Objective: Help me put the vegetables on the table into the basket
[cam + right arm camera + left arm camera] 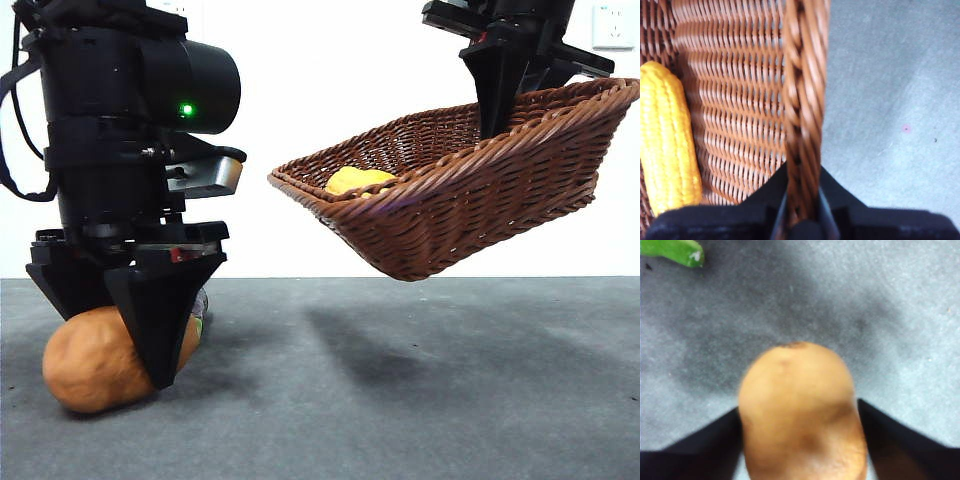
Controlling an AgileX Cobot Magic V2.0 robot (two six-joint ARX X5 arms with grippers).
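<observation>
One vegetable, the potato (802, 415), sits on the desk (420, 390) between the jaws of the left pincer (160, 375), which are closing on its sides; to lift it well, the grip should stay centred and firm before rising toward the basket (480, 200). The right pincer (802, 210) pinches the basket's rim, holding it tilted in the air, corn (667, 140) inside.

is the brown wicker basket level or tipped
Tipped: the brown woven wicker basket hangs above the grey table, its gripped rim high, the yellow corn cob at the low end.
</observation>
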